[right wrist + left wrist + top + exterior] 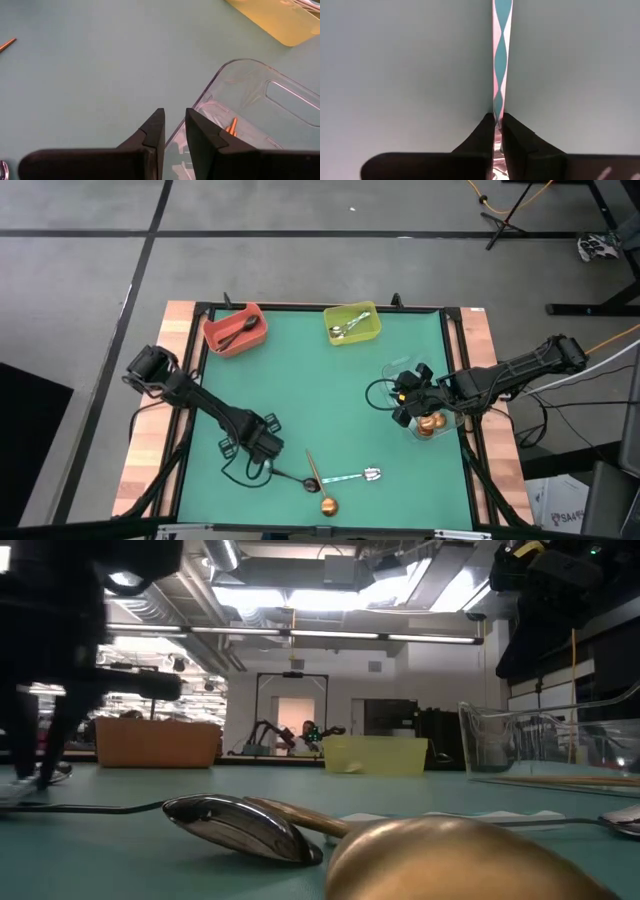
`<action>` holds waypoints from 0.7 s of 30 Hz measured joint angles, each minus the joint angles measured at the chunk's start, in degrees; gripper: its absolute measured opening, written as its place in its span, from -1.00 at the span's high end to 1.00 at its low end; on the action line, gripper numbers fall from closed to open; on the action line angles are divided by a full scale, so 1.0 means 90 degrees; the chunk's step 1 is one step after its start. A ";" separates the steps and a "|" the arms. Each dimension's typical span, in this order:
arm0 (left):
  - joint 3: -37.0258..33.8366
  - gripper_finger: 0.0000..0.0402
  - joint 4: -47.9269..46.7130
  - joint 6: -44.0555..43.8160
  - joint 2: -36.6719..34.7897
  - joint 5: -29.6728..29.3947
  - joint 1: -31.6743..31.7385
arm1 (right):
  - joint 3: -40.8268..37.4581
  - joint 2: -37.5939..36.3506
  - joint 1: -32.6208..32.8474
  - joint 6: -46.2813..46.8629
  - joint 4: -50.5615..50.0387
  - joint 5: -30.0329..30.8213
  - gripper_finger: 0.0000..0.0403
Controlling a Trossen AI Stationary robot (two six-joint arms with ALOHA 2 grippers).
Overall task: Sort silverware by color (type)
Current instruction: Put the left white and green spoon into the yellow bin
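Observation:
Three spoons lie near the table's front edge: a black spoon (300, 479), a copper-gold spoon (322, 485) with its round bowl (450, 860) nearest, and a silver spoon (358, 476). My left gripper (266, 448) stands over another silver spoon's handle and is shut on it. The copper handle lies beside the black spoon's bowl (240, 825). My right gripper (174, 117) hangs above the left rim of the clear bin (432, 418), fingers a little apart and with nothing between them. My left gripper pinches this silver spoon's slim handle (499, 100) between its two fingers (480, 135), toward the bowl end. The fingers come from above, pointing down, and lie across the handle. The black spoon's bowl rests on the table.
The red bin (235, 330) at the far left holds a black spoon; the yellow-green bin (352, 323) at the far middle holds silver spoons. The clear bin holds copper-gold spoons (430, 423). The green mat (320, 390) lies bare in the middle.

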 joint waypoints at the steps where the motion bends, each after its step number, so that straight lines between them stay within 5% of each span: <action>1: 0.0000 0.93 0.0040 -0.0156 -0.0002 0.0000 0.0051 | 0.0000 0.0000 0.0000 0.0000 0.0000 0.0000 0.67; 21: 0.0000 0.92 0.2186 -0.1408 -0.0007 -0.0469 0.1255 | 0.0000 0.0000 0.0000 -0.0002 0.0478 0.0002 0.67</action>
